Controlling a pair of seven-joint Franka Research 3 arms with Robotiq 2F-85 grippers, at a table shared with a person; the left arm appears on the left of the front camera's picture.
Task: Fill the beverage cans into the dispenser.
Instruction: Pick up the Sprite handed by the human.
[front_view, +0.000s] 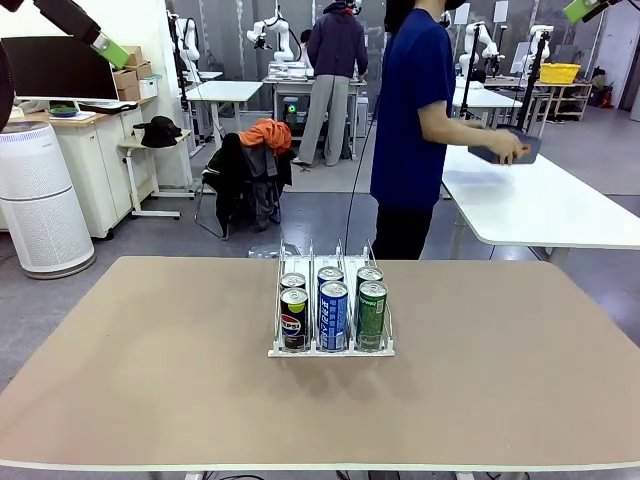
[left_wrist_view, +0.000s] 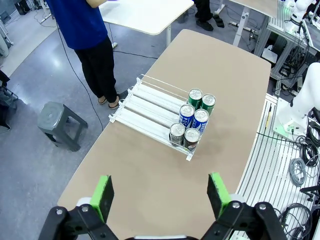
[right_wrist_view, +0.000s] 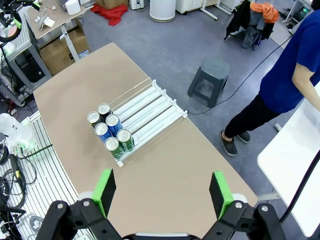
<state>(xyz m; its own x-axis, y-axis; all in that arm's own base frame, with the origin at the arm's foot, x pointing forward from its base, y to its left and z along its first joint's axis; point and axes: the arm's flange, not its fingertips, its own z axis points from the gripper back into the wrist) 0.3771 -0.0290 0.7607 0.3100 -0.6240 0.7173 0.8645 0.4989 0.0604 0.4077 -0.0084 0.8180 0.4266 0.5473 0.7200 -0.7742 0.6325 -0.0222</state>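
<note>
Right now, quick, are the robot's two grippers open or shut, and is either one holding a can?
Left gripper: open, holding nothing.
Right gripper: open, holding nothing.

Black cans (front_view: 294, 320): black, round red-white-blue mark, silver tops; the pair nearest the left gripper (left_wrist_view: 161, 190).
Blue cans (front_view: 333, 316): blue, white print, silver tops.
Green cans (front_view: 372, 316): green, white lettering, silver tops; the pair nearest the right gripper (right_wrist_view: 162, 187).
Dispenser (left_wrist_view: 145, 107): white rails, thin pale wires.
Table (front_view: 150, 350): plain tan top, pale edge.
Pads (left_wrist_view: 102, 192): bright green on black fingers, both grippers alike.
Person's shirt (front_view: 410, 100): dark blue, plain; trousers black.
Stool (right_wrist_view: 214, 70): grey, beyond the right gripper.
</note>
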